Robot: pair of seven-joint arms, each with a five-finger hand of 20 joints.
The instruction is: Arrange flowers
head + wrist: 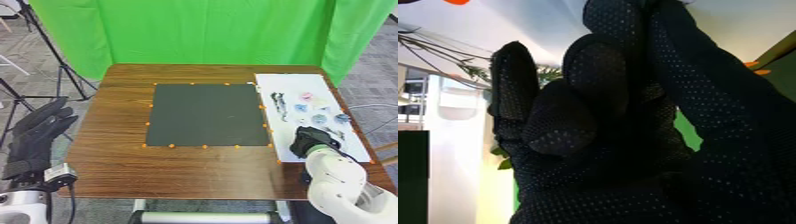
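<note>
Bending loosely and lying close together, the fingers of the right hand [311,139] had no clear grip, though whether they touched a stem I could not tell. A dark sprig [335,133] lay just to their right, and the pink flower [306,96] and blue flower [300,108] lay farther off, on the white sheet [306,82]. The blooms were probably spaced apart so each could be lifted untangled. Left of them, the dark mat [202,115] perhaps awaited the arrangement; the left hand [34,132] waited open beyond the table's left edge [84,150]
</note>
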